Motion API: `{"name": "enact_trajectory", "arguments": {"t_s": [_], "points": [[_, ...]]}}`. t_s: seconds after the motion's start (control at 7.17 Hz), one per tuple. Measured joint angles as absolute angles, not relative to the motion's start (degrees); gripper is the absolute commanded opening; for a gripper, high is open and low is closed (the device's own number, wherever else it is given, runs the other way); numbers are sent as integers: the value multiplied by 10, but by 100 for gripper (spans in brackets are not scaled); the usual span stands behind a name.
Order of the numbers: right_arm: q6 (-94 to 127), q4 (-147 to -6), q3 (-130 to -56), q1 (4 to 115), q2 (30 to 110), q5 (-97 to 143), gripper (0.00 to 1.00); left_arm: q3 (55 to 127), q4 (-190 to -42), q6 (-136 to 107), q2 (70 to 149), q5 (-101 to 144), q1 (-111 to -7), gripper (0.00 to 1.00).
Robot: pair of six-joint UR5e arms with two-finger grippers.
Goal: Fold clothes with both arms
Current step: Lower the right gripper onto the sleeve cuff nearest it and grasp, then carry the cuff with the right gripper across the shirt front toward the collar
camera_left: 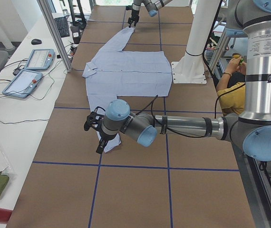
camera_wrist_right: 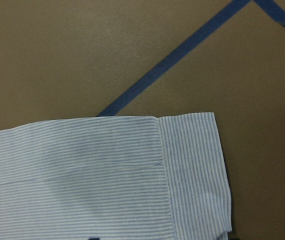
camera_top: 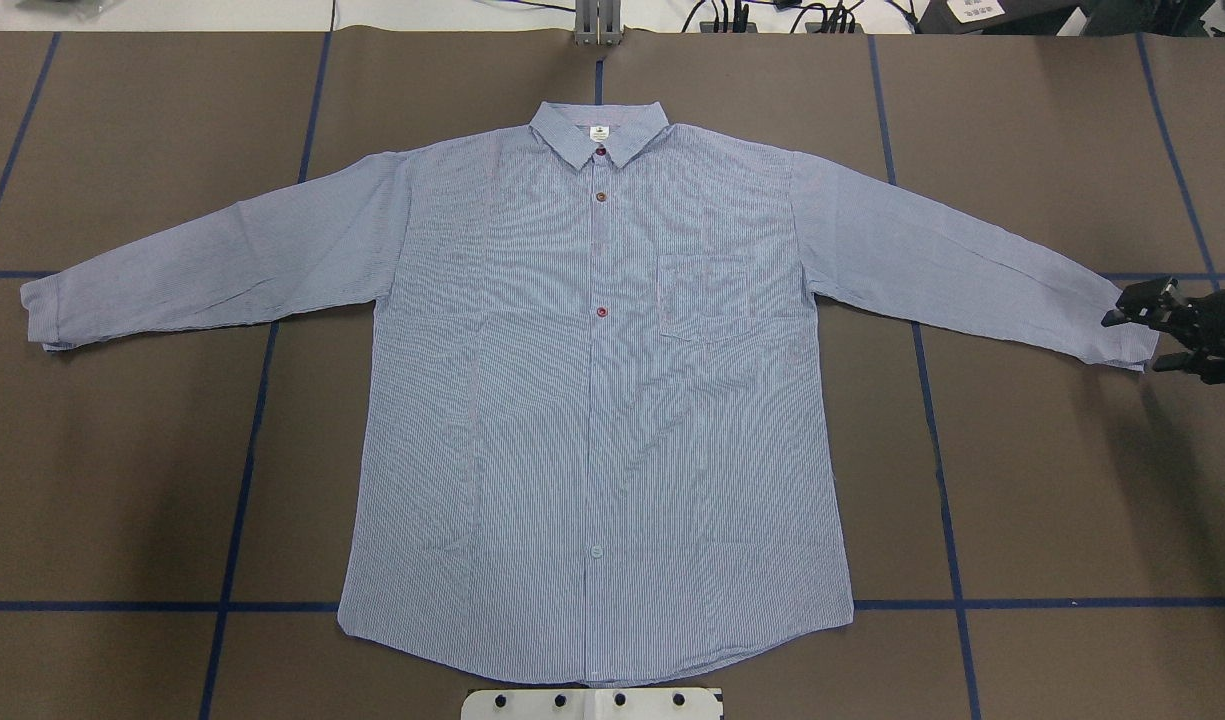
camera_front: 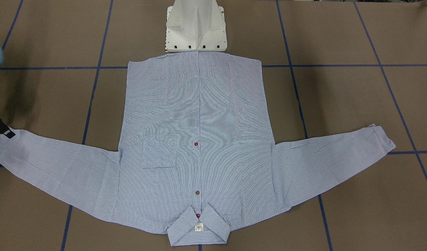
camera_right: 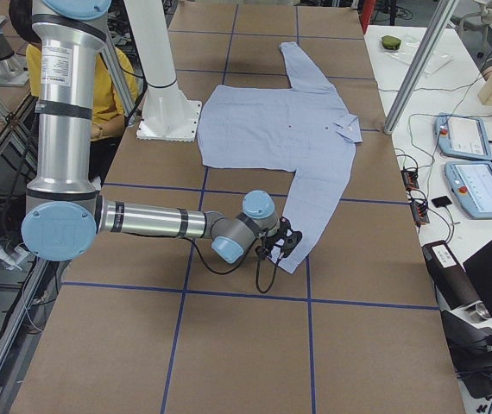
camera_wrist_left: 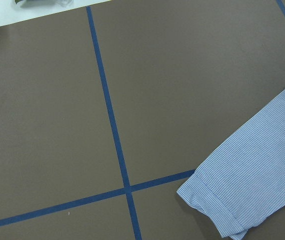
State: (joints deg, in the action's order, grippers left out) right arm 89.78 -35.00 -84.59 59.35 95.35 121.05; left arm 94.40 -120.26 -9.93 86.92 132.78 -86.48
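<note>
The light blue-and-white striped shirt (camera_top: 592, 380) lies flat and face up, buttoned, with its collar (camera_top: 599, 132) away from the robot and both sleeves spread out. My right gripper (camera_top: 1132, 344) is open and low at the cuff (camera_top: 1122, 335) of the sleeve on my right. The right wrist view shows that cuff (camera_wrist_right: 192, 170) close up. My left gripper (camera_left: 93, 135) hovers over the other sleeve's cuff (camera_left: 111, 142). It shows only in the exterior left view, and it is wide open. The left wrist view shows that cuff (camera_wrist_left: 217, 205) from above.
The white pedestal base (camera_front: 196, 31) stands at the shirt's hem. A person in yellow (camera_left: 230, 90) sits behind the robot. Two tablets (camera_left: 31, 71) and cables lie on the side table past the collar. Brown table with blue tape lines (camera_top: 932, 400) surrounds the shirt.
</note>
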Motion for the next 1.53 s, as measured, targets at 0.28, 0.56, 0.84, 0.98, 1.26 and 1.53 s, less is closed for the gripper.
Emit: {"name": "enact_trajectory", "arguments": {"t_s": [0.28,0.56,0.84,0.98,1.26,1.53], "points": [[918,-350,-841,584,953,1202,88,944,-1203,-99,869,1327,-865,100],[922,-350,-840,583,959,1201,76,944,-1202,-99,869,1327,-865,100],[923,-350,-839,582,962,1201,32,944,-1203,-99,869,1327,-865,100],[924,-350,-838,582,962,1201,1,943,-1203,-99,869,1327,-865,100],[924,-350,-839,583,963,1201,0,944,-1203,-99,869,1326,-865,100],[923,-349,-842,583,963,1200,0,945,-1203,-99,869,1329,-865,100]]}}
